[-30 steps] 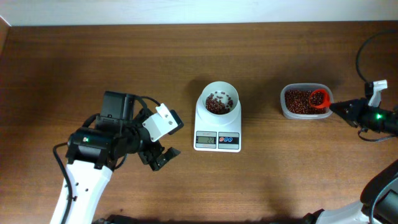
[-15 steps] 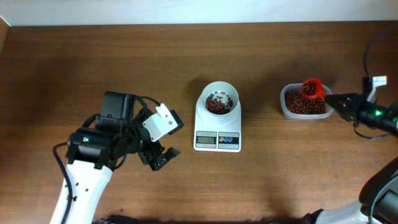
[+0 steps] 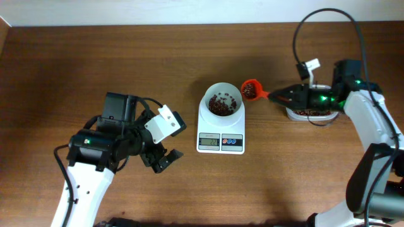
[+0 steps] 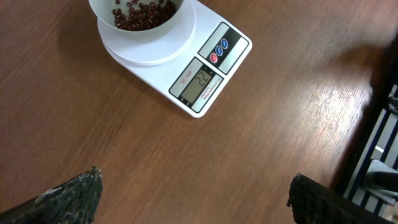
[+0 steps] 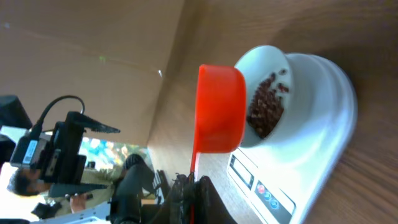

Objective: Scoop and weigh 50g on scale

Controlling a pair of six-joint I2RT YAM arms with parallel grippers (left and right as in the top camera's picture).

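You had the right gripper [image 3: 278,96] clamped on the thin handle of the red scoop [image 3: 252,89], jaws together on it. The scoop hung just beside the rim of the white bowl [image 3: 222,101], on the side facing the tub [image 3: 302,114]. Whether scoop and rim touched could not be told. From the right wrist camera only the scoop's outer wall showed, so what it carried was hidden.

The scale [image 3: 220,137] sat near the middle of the table [image 3: 126,57], with the bowl on its platform. Its display [image 4: 200,82] and its red and blue buttons [image 4: 219,51] were on the side away from the far wall. A low heap of beans [image 3: 221,106] lay in the bottom of the bowl, with a few loose grains on the inner wall. The digits read 22. More beans lay in the tub, which was mostly covered by your right arm.

Your left gripper [image 3: 165,157] was well apart from the scale, over bare wood off to its left. Its jaws stood wide apart with nothing between them. In the left wrist view both fingers [image 4: 71,194] framed the table, and the scale lay beyond them.
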